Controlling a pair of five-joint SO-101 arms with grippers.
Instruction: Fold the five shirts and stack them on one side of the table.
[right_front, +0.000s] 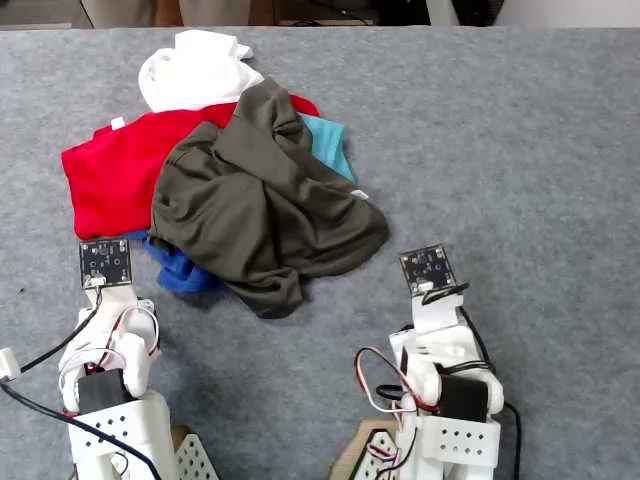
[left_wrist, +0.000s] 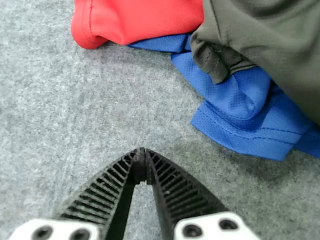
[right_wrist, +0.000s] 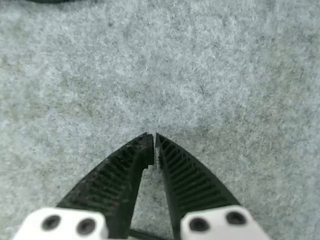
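Observation:
Several shirts lie in a loose heap at the back left of the table. A dark olive shirt (right_front: 262, 215) is on top, over a red shirt (right_front: 115, 175), a blue shirt (right_front: 178, 268), a teal shirt (right_front: 328, 142) and a white shirt (right_front: 195, 70) at the far end. My left gripper (left_wrist: 142, 159) is shut and empty above the grey felt, just short of the blue shirt (left_wrist: 240, 115), the red shirt (left_wrist: 135, 20) and the olive shirt (left_wrist: 270, 40). My right gripper (right_wrist: 152, 142) is shut and empty over bare felt.
Grey felt (right_front: 520, 150) covers the whole table, with open room to the right of the heap and along the front. Both arm bases stand at the near edge, the left arm (right_front: 105, 340) and the right arm (right_front: 440, 340).

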